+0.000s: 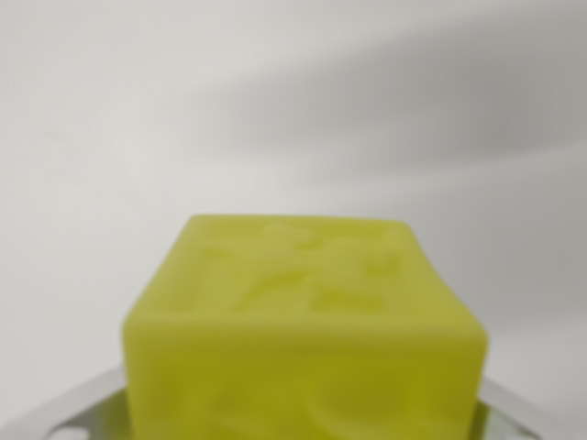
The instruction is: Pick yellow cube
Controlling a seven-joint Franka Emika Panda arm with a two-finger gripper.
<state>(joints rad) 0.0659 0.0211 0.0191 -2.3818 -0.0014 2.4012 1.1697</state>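
Note:
The yellow cube (303,321) fills the lower middle of the wrist view, very close and blurred, with a faint raised pattern on its top face. Pale grey fingers (69,417) show at the bottom left and bottom right corners, and each one meets a side of the cube. My gripper (303,417) is shut on the yellow cube, which sits between the two fingers. The cube's lower part and the fingertips are cut off by the bottom edge of the view.
Behind the cube lies a plain white surface (138,110), out of focus. A soft grey shadow band (440,110) crosses its upper right.

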